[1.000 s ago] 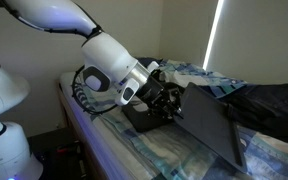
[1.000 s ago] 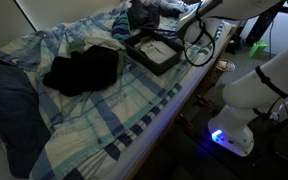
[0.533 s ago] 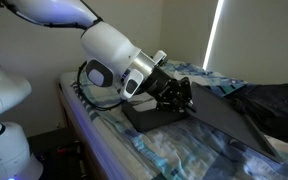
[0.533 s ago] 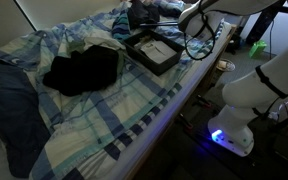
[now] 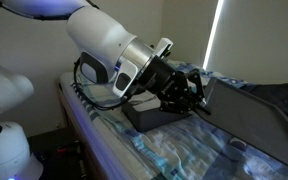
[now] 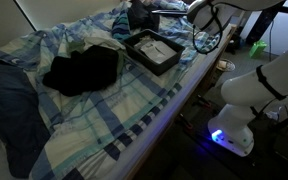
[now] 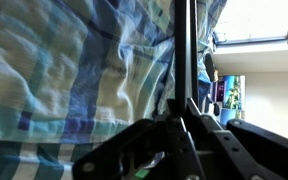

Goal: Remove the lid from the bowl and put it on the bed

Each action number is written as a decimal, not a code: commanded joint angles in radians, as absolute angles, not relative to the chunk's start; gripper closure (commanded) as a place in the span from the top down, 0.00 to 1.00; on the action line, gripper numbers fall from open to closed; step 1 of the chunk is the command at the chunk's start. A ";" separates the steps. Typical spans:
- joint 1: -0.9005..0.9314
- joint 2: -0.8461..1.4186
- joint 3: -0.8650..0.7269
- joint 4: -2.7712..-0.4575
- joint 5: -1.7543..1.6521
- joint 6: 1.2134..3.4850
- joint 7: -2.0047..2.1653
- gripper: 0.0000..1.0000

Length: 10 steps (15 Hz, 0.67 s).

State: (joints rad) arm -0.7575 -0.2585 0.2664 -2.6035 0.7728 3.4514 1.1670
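Note:
The bowl is a black rectangular container [image 5: 142,116] on the plaid bed [image 6: 114,112]. In an exterior view it stands open, with something pale inside its rim [image 6: 134,44]. The lid [image 5: 252,118] is a large, flat, dark panel. It is held tilted in the air, beside and above the container. My gripper [image 5: 196,93] is shut on one edge of the lid. In the wrist view the lid [image 7: 180,60] shows edge-on as a thin dark strip between my fingers [image 7: 181,118]. In an exterior view my gripper [image 6: 187,10] is at the top edge, and the lid is hard to make out there.
A black garment [image 6: 82,68] lies in the middle of the bed and a blue one [image 6: 9,100] at its far side. Dark clothing [image 5: 279,95] lies behind the lid. The robot base [image 6: 252,92] stands beside the bed edge.
My gripper has risen and swung away from the container with the lid. The lid has come off the container and is now higher and further out over the bed.

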 commanded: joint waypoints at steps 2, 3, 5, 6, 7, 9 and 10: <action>-0.803 -0.244 0.353 -2.655 0.808 3.468 1.180 0.03; -0.808 -0.237 0.370 -2.665 0.809 3.468 1.180 0.03; -0.820 -0.223 0.403 -2.679 0.815 3.467 1.179 0.03; -0.831 -0.218 0.420 -2.684 0.820 3.467 1.176 0.03; -0.848 -0.215 0.440 -2.686 0.825 3.467 1.171 0.03; -0.880 -0.212 0.469 -2.686 0.837 3.461 1.166 0.03; -0.894 -0.211 0.481 -2.686 0.839 3.461 1.166 0.06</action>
State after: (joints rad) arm -0.8413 -0.2072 0.4304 -2.6847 0.8118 3.4518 1.1671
